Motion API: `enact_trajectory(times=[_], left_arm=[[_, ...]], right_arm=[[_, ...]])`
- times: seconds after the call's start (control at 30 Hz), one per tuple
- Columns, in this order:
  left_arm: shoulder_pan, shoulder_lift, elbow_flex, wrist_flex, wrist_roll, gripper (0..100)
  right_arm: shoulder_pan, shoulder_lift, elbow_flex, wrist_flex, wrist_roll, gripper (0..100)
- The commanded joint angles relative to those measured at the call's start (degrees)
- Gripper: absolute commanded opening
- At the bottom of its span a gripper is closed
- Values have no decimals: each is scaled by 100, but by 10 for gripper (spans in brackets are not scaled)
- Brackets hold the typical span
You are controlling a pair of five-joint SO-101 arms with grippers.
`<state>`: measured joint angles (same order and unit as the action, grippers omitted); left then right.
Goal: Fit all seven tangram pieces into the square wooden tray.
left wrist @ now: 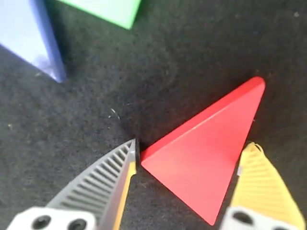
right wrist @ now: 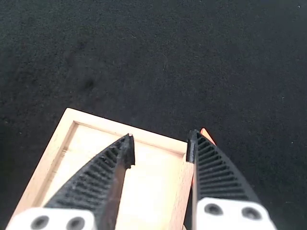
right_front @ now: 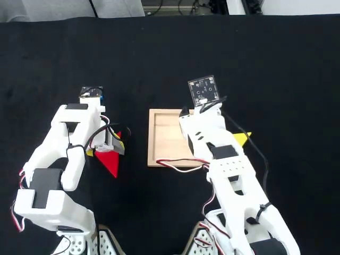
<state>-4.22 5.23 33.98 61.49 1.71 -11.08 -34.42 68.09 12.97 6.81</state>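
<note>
Partly tray hidden under right pincer; blue piece cropped.

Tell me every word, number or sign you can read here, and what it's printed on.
No readable text anywhere in these pictures.
On the small black square board: pale specks, too small to read as letters or numbers.
On the wooden tray, red triangle, blue piece and green piece: plain surfaces, no print.
</note>
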Motion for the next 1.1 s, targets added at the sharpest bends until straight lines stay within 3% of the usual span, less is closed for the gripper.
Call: enact_trajectory(times=[0.0, 0.73, 0.9, 1.07], left_arm=[[4, -26, -22, -79, -53, 332], [-13, -44, 4, -79, -9, 329], [-13, -88, -13, -70, -53, 231], [31, -88, -13, -70, -53, 225]], right_arm=[[-70, 48, -31, -132, 0, 191], [-70, 48, -31, -132, 0, 191], [-70, 48, -31, -132, 0, 191], [-70, 48, -31, -132, 0, 191]])
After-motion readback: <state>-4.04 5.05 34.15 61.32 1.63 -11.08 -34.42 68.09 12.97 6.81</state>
